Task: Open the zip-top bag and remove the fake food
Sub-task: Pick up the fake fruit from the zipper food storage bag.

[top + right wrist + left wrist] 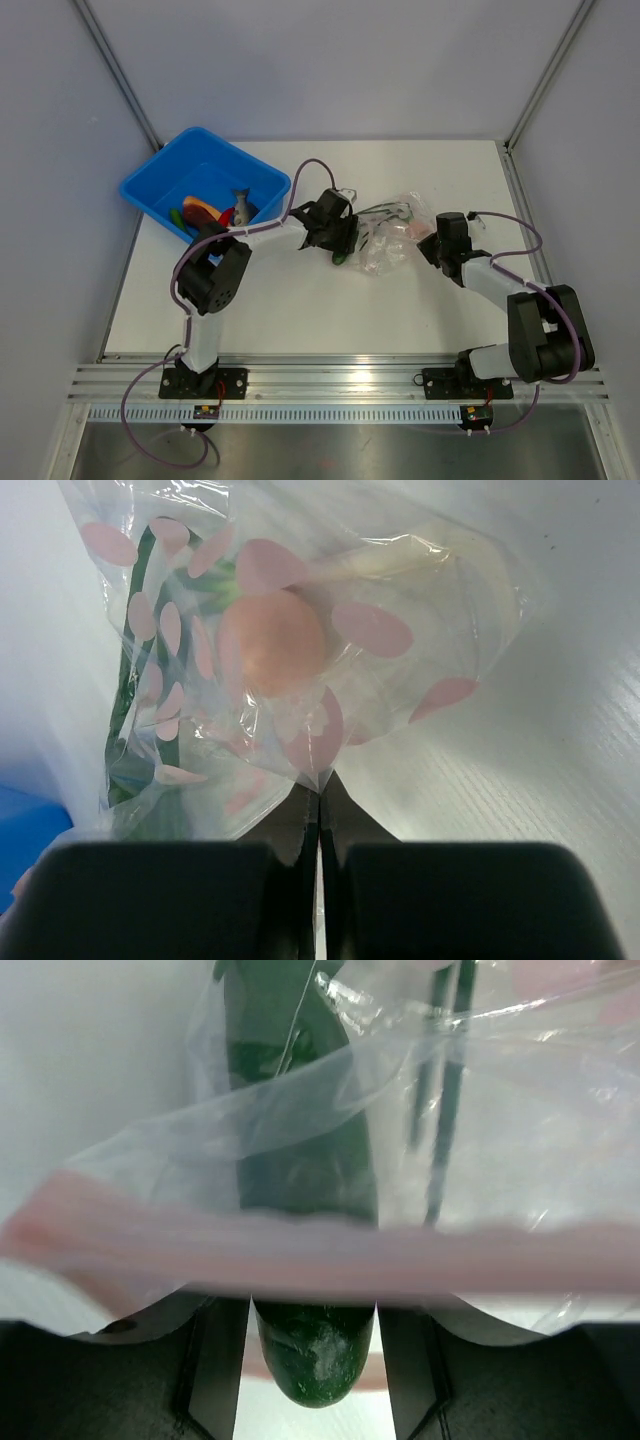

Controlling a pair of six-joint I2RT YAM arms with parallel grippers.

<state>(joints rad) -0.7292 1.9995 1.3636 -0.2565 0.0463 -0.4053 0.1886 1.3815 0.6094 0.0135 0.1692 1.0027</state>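
The zip-top bag (pixel 392 238) lies crumpled mid-table between both arms. My left gripper (pixel 312 1365) is at its left end, shut on a dark green vegetable (pixel 312 1350) that reaches from the jaws into the bag's mouth. The pink zip strip (pixel 320 1250) crosses just above the fingers (pixel 215 1370). My right gripper (pixel 320 795) is shut on a corner of the bag (pixel 300 710) from the right. Inside the bag sit a pinkish egg-like ball (pixel 272 640) and green stems (pixel 135 690). In the top view the left gripper (pixel 340 240) and right gripper (pixel 432 246) flank the bag.
A blue bin (pixel 160 180) stands at the back left. It holds a grey fish (pixel 241 206), an orange-tan piece (pixel 200 210) and red bits. Walls close the table at the back and sides. A metal rail runs along the near edge.
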